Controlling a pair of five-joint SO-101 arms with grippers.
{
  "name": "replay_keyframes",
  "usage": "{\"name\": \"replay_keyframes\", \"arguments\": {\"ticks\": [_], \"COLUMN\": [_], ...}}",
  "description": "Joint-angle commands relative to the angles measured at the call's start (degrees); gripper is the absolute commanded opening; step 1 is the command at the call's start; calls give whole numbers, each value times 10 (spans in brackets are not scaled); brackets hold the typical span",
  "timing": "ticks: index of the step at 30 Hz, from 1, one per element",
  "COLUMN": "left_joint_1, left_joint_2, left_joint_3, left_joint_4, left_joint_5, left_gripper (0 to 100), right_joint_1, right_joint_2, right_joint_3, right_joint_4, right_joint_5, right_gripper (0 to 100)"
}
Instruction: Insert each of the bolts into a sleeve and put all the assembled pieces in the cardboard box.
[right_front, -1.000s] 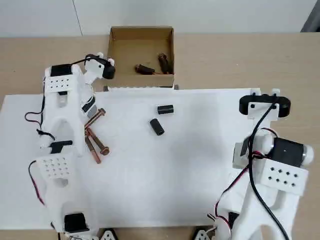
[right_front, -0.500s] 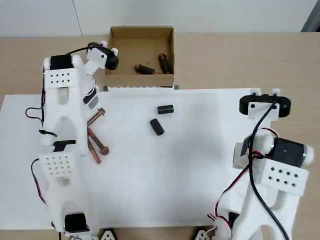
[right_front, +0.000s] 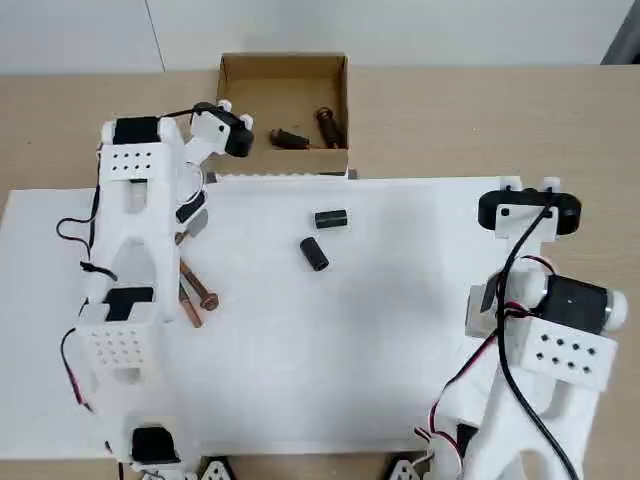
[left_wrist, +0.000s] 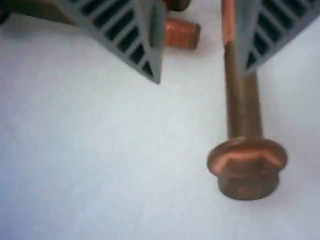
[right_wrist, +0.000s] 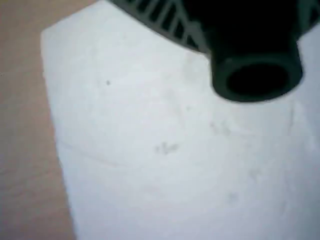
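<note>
- Several bolts (right_front: 193, 290) lay on the mat (right_front: 350, 340), just behind the left gripper (left_wrist: 200, 72) on its arm's side.
- The left gripper hung low over the mat with its jaws wide apart and nothing clamped.
- One bolt (left_wrist: 244, 120) lay flat along the inner side of one finger (left_wrist: 265, 35), its head just past that fingertip. Whether the finger touched it could not be told.
- Another bolt end (left_wrist: 181, 33) showed farther back between the jaws.
- The right gripper (right_front: 482, 312) had its jaws closed on a held sleeve (right_wrist: 257, 75). The sleeve's open end pointed toward the wrist camera, just above the mat near its edge.
- Two loose sleeves (right_front: 330, 218) (right_front: 314, 253) lay on the mat between the grippers, apart from both and nearer the left one.
- The box (right_front: 232, 100) stood just beyond the left gripper, past the mat's edge, with two pieces (right_front: 290, 138) (right_front: 328, 122) lying inside.
</note>
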Motion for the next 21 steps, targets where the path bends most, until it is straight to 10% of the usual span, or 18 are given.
{"name": "replay_keyframes", "arguments": {"ticks": [1,21], "left_joint_1": [-2,-6], "left_joint_2": [-28,76], "left_joint_3": [0,-3], "left_joint_4": [0,-90], "left_joint_5": [-4,-5], "left_gripper": [97,96], "right_joint_1": [2,2], "right_joint_2": [-13,-13], "right_joint_3": [-3,-3], "right_joint_4": [-11,-11], "right_joint_5": [-11,-11], "right_gripper": [4,4]}}
